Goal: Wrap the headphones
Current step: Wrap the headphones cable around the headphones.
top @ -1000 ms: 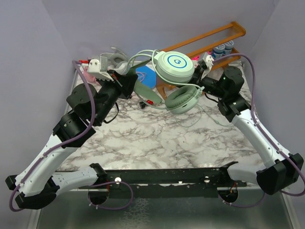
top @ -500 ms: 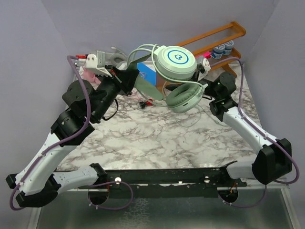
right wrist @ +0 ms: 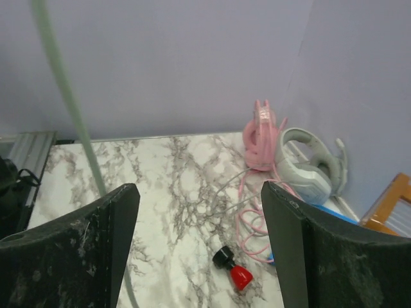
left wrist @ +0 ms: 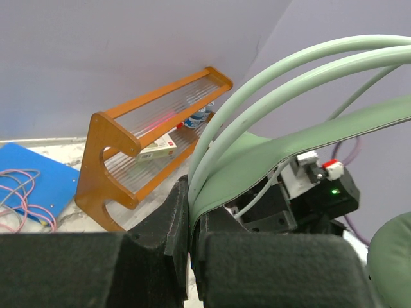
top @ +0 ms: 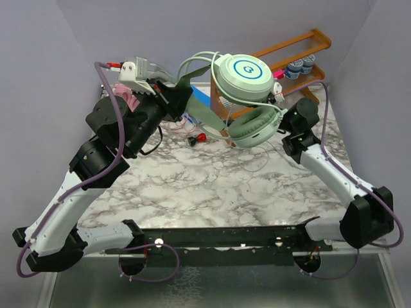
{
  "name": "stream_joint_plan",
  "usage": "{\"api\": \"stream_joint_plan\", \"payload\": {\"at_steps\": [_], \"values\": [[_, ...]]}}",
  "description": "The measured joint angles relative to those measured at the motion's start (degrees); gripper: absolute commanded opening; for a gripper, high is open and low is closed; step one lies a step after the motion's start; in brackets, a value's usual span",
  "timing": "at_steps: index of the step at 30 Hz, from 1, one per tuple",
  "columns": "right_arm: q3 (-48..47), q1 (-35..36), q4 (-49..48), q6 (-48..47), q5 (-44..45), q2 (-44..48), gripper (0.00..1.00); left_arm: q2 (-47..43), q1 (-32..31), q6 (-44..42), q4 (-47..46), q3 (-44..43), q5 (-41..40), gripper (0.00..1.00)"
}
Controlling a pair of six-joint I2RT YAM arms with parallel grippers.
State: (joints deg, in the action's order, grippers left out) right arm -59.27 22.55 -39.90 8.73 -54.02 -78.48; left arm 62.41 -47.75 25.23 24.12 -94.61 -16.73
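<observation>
- The mint green headset [top: 243, 76] is lifted in the air above the far part of the table [top: 212, 186], at about 1 o'clock in the top view. One cup faces up and the other cup hangs under it.
- The left gripper [left wrist: 189, 244] is clenched on the headband [left wrist: 308, 138] of this headset and carries all its weight from the 11 o'clock side.
- The right gripper [right wrist: 199, 192] is at 2 o'clock, just beside the cups. Its jaws stand wide apart and grasp nothing.
- The thin green cable [right wrist: 64, 90] runs down past the right gripper's finger [right wrist: 77, 244] on the left of the wrist view. Whether it touches that finger, I cannot tell.
- The pink headset [right wrist: 260, 138] and the silver-grey headset [right wrist: 308, 163] lie together in the far left corner, at about 10 o'clock. Their cables look loose on the table near the red-and-black object [right wrist: 234, 269].
- Step in hand, as I judge it: the winding of the mint cable, with one arm holding and the other arm free to take the cable.
- The next move calls for the right gripper to close on the hanging cable and lead it around the headband or cups, while the left grip does not loosen.
- The wooden rack [left wrist: 148, 141] stands close behind, at 1 o'clock, so the turn needs some care.
</observation>
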Motion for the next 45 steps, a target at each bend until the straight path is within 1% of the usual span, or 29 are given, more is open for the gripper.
{"api": "stream_joint_plan", "payload": {"at_steps": [4, 6, 8, 11, 15, 18, 23, 25, 30, 33, 36, 40, 45], "values": [[-0.02, 0.0, 10.69, -8.92, 7.17, 6.45, 0.86, 0.17, 0.0, 0.0, 0.7, -0.11, 0.22, 0.0], [0.26, 0.0, 14.01, -11.67, 11.15, 9.31, 0.86, 0.28, 0.0, 0.02, 0.98, -0.11, 0.35, 0.0], [1.27, 0.0, 15.74, -12.79, 13.22, 11.5, 0.88, 0.39, 0.0, 0.02, 1.2, -0.11, 0.55, 0.0], [4.74, 0.0, 16.39, -12.9, 13.6, 14.14, 0.91, 0.46, 0.0, 0.02, 1.57, -0.11, 0.66, 0.0], [10.27, 0.0, 15.56, -11.89, 8.98, 15.56, 0.91, 0.46, 0.0, 0.02, 1.84, -0.11, 0.7, 0.0], [12.0, 0.0, 12.94, -9.84, 4.35, 13.62, 0.91, 0.5, 0.0, 0.04, 1.97, -0.22, 0.72, 0.0], [14.45, 0.0, 2.75, -3.69, -1.03, 6.86, 0.91, 0.63, 0.0, 0.11, 2.27, -1.51, 0.72, 0.0], [14.43, 0.68, -0.55, -1.57, -2.19, 3.15, 0.91, 0.98, 0.0, 0.11, 2.56, -3.02, 0.7, 0.0], [13.03, 4.85, -3.76, -0.74, -2.34, -3.78, 0.89, 2.45, 0.0, 0.11, 2.99, -8.39, 0.68, 0.0], [11.45, 6.67, -10.36, 0.87, -2.29, -8.31, 0.84, 3.04, 0.0, 0.28, 2.99, -11.02, 0.68, 0.0], [10.62, 6.71, -17.53, 3.8, -2.16, -12.92, 0.77, 3.26, 0.0, 0.26, 3.02, -12.37, 0.61, 0.0], [9.51, 6.69, -23.43, 6.88, -2.14, -18.4, 0.67, 3.69, 0.0, 0.02, 3.13, -14.1, 0.13, 0.0], [9.53, 6.64, -25.49, 8.22, -1.99, -20.61, 0.45, 3.93, 0.0, -0.52, 3.21, -15.56, -0.83, 0.0]]}}
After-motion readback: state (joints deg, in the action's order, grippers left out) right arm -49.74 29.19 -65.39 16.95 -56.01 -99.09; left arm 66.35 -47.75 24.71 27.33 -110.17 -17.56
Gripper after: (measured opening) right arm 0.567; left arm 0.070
